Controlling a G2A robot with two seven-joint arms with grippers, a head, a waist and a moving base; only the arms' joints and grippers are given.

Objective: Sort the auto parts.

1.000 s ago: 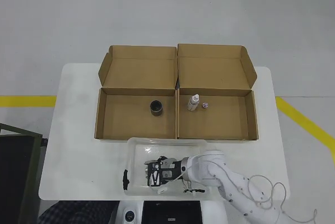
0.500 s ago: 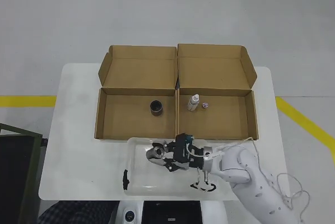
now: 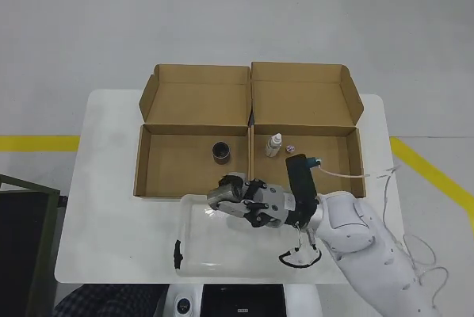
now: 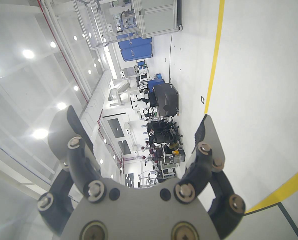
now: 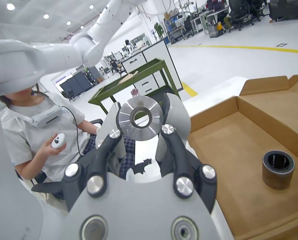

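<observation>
My right gripper (image 3: pixel 224 196) is shut on a silver metal ring part (image 5: pixel 139 121), held above the far edge of the clear plastic tray (image 3: pixel 196 238), just short of the left cardboard box (image 3: pixel 191 192). A dark cylindrical sleeve (image 3: pixel 221 151) (image 5: pixel 278 169) stands in that box. The right box (image 3: pixel 332 190) holds a small white bottle (image 3: pixel 274 144) and a tiny pinkish piece (image 3: pixel 292 148). A black curved piece (image 3: pixel 176 254) lies in the tray. My left gripper (image 4: pixel 139 131) is open, off the table, holding nothing.
Both boxes stand side by side at the back of the white table (image 3: pixel 106 198), lids folded back. The tray sits at the table's front edge. A dark green cart (image 3: pixel 15 230) stands to the left of the table.
My right gripper has come up out of the tray with the silver ring and moved back toward the left box's front wall, its wrist turning.
</observation>
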